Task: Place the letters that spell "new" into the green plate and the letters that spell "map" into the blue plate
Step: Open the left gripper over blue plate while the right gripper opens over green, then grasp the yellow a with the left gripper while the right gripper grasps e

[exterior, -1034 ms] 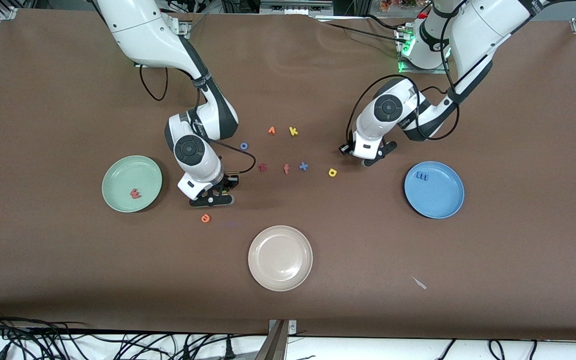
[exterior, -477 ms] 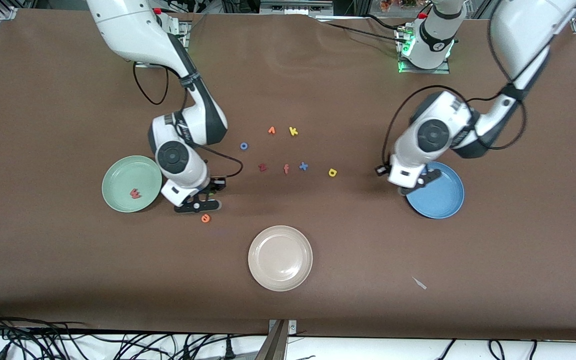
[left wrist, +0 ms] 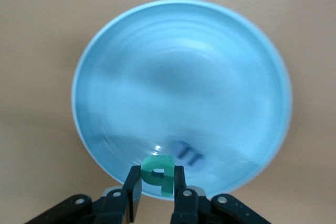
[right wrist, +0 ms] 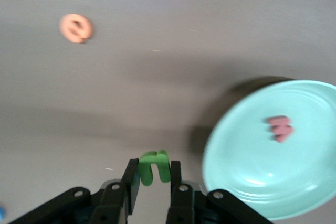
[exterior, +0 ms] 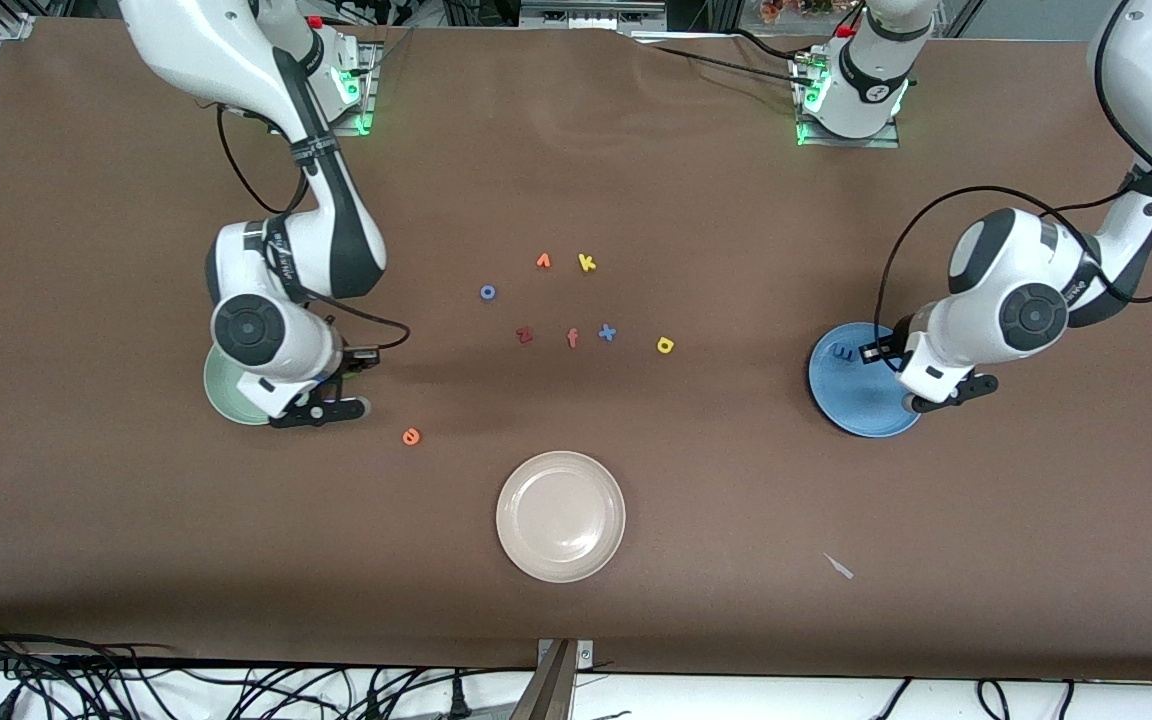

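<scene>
My left gripper (left wrist: 157, 178) is shut on the teal-green p (left wrist: 160, 167) and hangs over the rim of the blue plate (left wrist: 178, 82), at the left arm's end (exterior: 939, 396). The blue m (left wrist: 188, 154) lies in that plate (exterior: 848, 405). My right gripper (right wrist: 154, 174) is shut on the green n (right wrist: 153, 165), just beside the green plate (right wrist: 294, 182), where the salmon w (right wrist: 280, 128) lies. In the front view the right arm covers most of the green plate (exterior: 224, 395). The orange e (exterior: 411, 436) and yellow a (exterior: 665, 345) lie on the table.
A cream-white plate (exterior: 560, 515) sits nearest the front camera. Mid-table lie an orange v-like letter (exterior: 543, 261), yellow k (exterior: 587, 262), blue o (exterior: 487, 292), dark red z (exterior: 525, 335), pink f (exterior: 572, 338) and blue x (exterior: 607, 332). A white scrap (exterior: 839, 566) lies toward the front.
Both arms swung outward from mid-table with their letters: the right gripper to the green plate's edge, the left gripper to over the blue plate.
</scene>
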Motion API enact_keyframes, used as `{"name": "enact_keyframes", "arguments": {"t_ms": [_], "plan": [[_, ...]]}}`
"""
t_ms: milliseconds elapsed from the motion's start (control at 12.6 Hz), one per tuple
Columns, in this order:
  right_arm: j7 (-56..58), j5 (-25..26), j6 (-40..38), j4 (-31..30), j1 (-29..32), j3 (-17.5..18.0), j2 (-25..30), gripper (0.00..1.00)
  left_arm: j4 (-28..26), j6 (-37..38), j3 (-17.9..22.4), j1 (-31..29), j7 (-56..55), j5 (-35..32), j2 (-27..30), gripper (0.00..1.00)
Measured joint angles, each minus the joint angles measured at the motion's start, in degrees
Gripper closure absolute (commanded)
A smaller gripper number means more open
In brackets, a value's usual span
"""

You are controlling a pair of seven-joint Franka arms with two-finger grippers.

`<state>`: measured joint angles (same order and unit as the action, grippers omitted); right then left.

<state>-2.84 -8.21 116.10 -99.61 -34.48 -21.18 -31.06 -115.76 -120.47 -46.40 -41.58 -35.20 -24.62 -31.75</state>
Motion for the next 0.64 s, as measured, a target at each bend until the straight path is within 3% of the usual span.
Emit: {"name": "enact_keyframes", "arguments": {"t_ms": [80,159,239,398,477,557,636], "plan": [[0.48,0.00,-0.37,-0.27,0.28,-1.37,-0.04,0.84,-0.06,-1.03,0.95,0.02,0.67,-2.16,-1.54,0.66],[0.77,0.00,-0.53,-0.46,1.07,-2.13,-0.09,0.84,-0.05,-2.16,1.48,0.03,0.70,-3.73,-3.03,0.18],[1.59,0.00,-0.59,-0.60,2.54,-2.50,-0.20,0.84,0.07,-2.83,1.74,0.00,0.70,-4.50,-4.19,0.00],[5.23,0.00,-0.58,-0.81,6.39,-2.72,-0.88,0.79,0.45,-3.06,1.75,0.08,0.69,-4.57,-4.80,0.00],[6.82,0.00,-0.49,-0.83,8.37,-2.72,-1.46,0.49,0.85,-3.05,1.31,0.14,0.64,-4.57,-4.78,0.00],[8.25,0.00,-0.38,-0.83,9.90,-2.73,-1.95,0.04,1.30,-2.69,0.02,0.11,0.23,-4.02,-4.72,0.00],[8.73,-0.01,-0.25,-0.83,10.57,-2.72,-2.25,0.00,1.74,-1.54,-2.49,0.07,-1.53,-2.83,-4.58,0.00]]}}
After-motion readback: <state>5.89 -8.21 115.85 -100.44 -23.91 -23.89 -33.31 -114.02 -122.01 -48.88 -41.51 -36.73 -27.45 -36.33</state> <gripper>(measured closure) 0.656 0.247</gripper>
